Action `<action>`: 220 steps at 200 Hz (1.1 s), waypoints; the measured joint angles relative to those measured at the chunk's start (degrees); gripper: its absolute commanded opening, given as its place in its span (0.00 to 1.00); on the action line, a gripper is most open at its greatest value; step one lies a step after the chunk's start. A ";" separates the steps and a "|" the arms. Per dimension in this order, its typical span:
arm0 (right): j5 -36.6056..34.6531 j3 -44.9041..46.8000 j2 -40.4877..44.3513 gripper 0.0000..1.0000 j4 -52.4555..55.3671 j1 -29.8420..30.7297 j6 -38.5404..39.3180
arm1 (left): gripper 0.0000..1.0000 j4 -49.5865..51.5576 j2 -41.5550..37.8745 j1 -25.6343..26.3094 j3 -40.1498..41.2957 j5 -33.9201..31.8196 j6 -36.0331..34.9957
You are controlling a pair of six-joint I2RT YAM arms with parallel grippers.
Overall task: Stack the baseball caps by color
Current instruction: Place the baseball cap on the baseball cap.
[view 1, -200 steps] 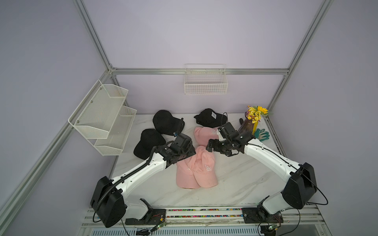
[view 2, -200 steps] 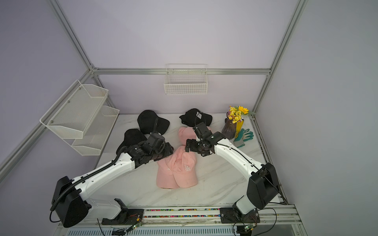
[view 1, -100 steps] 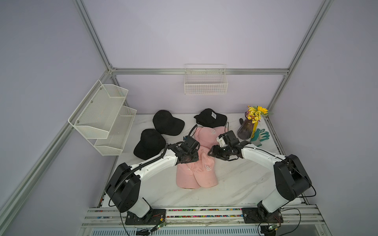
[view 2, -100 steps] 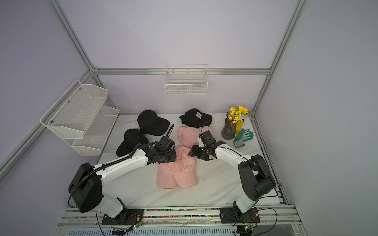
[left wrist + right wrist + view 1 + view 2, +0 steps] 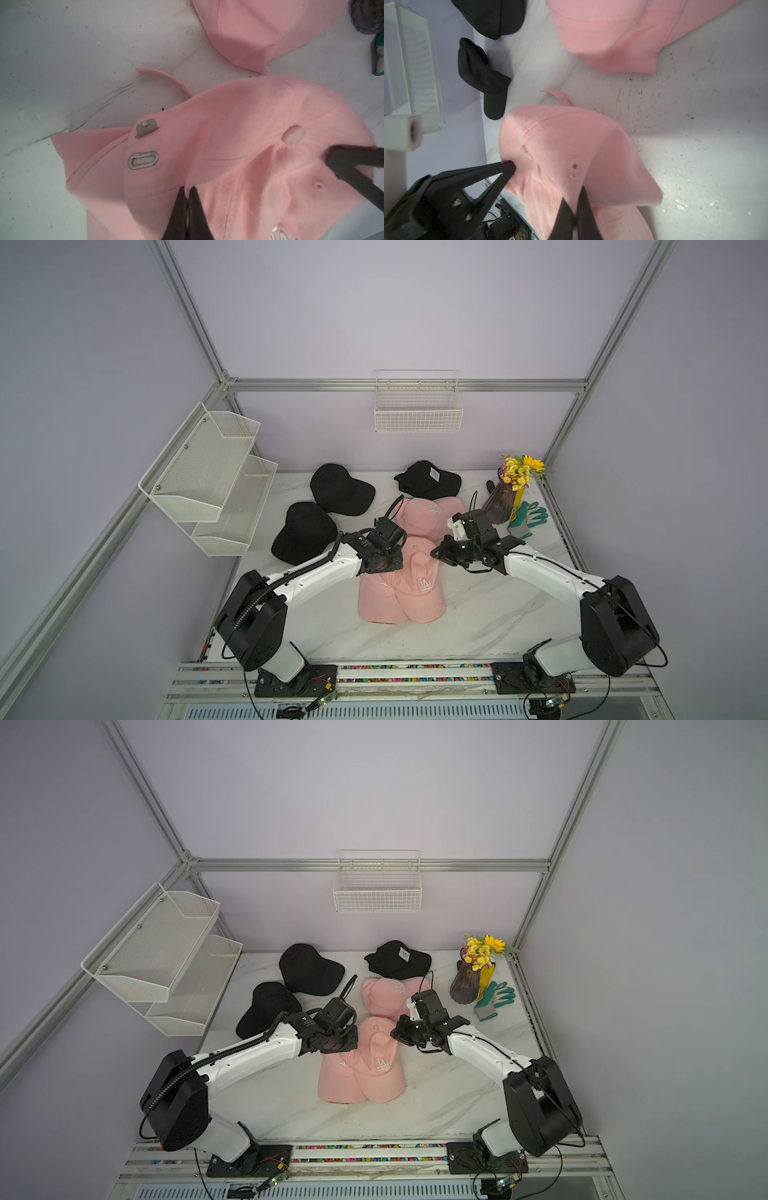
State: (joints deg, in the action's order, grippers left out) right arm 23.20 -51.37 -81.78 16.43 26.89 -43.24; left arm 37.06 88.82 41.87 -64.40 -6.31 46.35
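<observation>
Pinched shut on the crown of the pink LA cap [image 5: 420,574], from opposite sides: left gripper [image 5: 188,192] near the back strap, right gripper [image 5: 578,194] below an eyelet. Sits mid-table, overlapping a second pink cap [image 5: 375,598]. Just behind, a third pink cap [image 5: 426,515]; farther back, a tagged black cap [image 5: 428,483] and two plain black caps [image 5: 338,491]. Close beside the right arm, a flower vase [image 5: 498,504] and teal gloves [image 5: 532,516].
</observation>
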 measured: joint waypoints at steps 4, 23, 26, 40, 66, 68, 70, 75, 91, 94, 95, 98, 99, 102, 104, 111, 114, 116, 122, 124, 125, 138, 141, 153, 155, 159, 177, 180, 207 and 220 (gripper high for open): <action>-0.09 0.04 0.55 0.00 -0.11 0.22 -0.59 | 0.00 0.04 0.00 0.00 0.00 -0.11 -0.07; -2.21 0.09 3.10 0.00 -0.13 2.54 -3.85 | 0.00 0.48 -0.37 -0.24 0.00 -0.57 -0.61; -2.86 0.09 3.45 0.00 -0.13 3.10 -4.35 | 0.00 0.61 -0.46 -0.31 0.00 -0.63 -0.70; -5.18 -0.04 4.57 0.00 0.22 5.92 -7.28 | 0.00 1.68 -1.25 -0.74 0.00 -0.81 -1.11; -8.33 -1.29 4.09 0.00 2.45 10.62 -13.90 | 0.00 3.98 -3.28 -1.95 0.00 -0.83 -1.64; -8.44 -1.36 4.02 0.00 2.54 10.86 -14.75 | 0.00 4.13 -3.39 -2.03 0.00 -0.81 -1.68; -8.66 -1.42 3.96 0.00 2.67 11.17 -14.93 | 0.00 4.35 -3.63 -2.14 0.00 -0.76 -1.77; -9.09 -1.55 3.82 0.00 2.95 11.87 -16.15 | 0.00 4.81 -4.13 -2.34 0.00 -0.61 -2.01; -10.67 -2.01 3.54 0.00 4.20 13.70 -20.85 | 0.00 6.14 -5.70 -2.99 -0.11 0.22 -2.56; -10.95 -2.14 3.50 0.00 4.48 13.92 -21.31 | 0.00 6.32 -5.92 -3.13 -0.11 0.48 -2.62; -11.02 -2.19 3.50 0.00 4.59 13.99 -21.55 | 0.00 6.36 -6.10 -3.17 -0.13 0.66 -2.67; -11.28 -2.36 3.50 0.00 4.90 14.14 -21.86 | 0.00 6.62 -6.40 -3.26 -0.20 0.94 -2.71; -11.34 -2.40 3.50 0.00 5.03 14.19 -22.12 | 0.00 6.71 -6.47 -3.26 -0.22 1.01 -2.71; -11.67 -2.58 3.48 0.00 5.33 14.32 -22.47 | 0.00 7.04 -6.75 -3.30 -0.33 1.25 -2.78; -11.87 -2.78 3.48 0.00 5.62 14.43 -23.10 | 0.00 7.37 -6.99 -3.34 -0.48 1.53 -2.89; -12.39 -3.34 3.50 0.00 6.45 14.71 -23.87 | 0.00 8.22 -7.65 -3.48 -1.05 2.34 -3.17; -12.63 -3.65 3.50 0.00 6.88 14.78 -24.35 | 0.00 8.48 -7.89 -3.50 -1.33 2.69 -3.37; -12.81 -3.82 3.50 0.00 7.13 14.80 -24.52 | 0.00 8.74 -8.07 -3.50 -1.57 2.95 -3.58; -13.27 -4.42 3.52 0.00 7.85 14.84 -25.11 | 0.00 9.25 -8.50 -3.50 -2.29 3.48 -3.96; -13.33 -4.61 3.54 0.00 8.11 14.84 -25.46 | 0.00 9.44 -8.63 -3.50 -2.62 3.63 -3.98; -13.35 -4.68 3.54 0.00 8.13 14.84 -25.55 | 0.00 9.51 -8.68 -3.50 -2.73 3.69 -4.04; -13.92 -5.46 3.67 0.00 8.96 14.88 -27.12 | 0.00 11.15 -9.11 -3.63 -5.09 4.55 -4.92; -13.94 -5.60 3.69 0.00 9.03 14.91 -27.47 | 0.00 11.61 -9.11 -3.63 -5.68 4.61 -5.07; -14.58 -5.92 3.89 0.00 9.33 15.17 -29.29 | 0.00 13.73 -9.09 -3.98 -8.15 4.92 -5.68; -14.60 -5.97 3.91 0.00 9.42 15.26 -29.57 | 0.00 14.19 -9.09 -4.04 -8.59 4.98 -5.70; -14.82 -6.16 3.96 0.00 9.68 15.65 -30.32 | 0.00 15.04 -9.07 -4.33 -9.35 5.11 -5.90; -15.80 -7.23 3.96 0.00 10.71 18.45 -34.16 | 0.00 18.71 -9.07 -6.29 -12.39 5.95 -7.02; -16.06 -7.41 3.96 0.00 10.95 18.88 -34.69 | 0.00 19.15 -9.07 -6.73 -12.72 6.19 -7.08; -17.40 -10.45 3.50 0.00 13.33 23.89 -42.01 | 0.00 22.93 -8.44 -11.74 -14.53 9.20 -9.49; -18.08 -12.74 2.14 0.00 14.88 25.79 -45.51 | 0.00 24.81 -6.56 -14.05 -15.56 10.71 -11.02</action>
State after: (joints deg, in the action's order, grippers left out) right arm 5.13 -64.12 -79.64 31.31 52.69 -88.75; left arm 61.87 82.26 27.81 -79.96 4.40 35.33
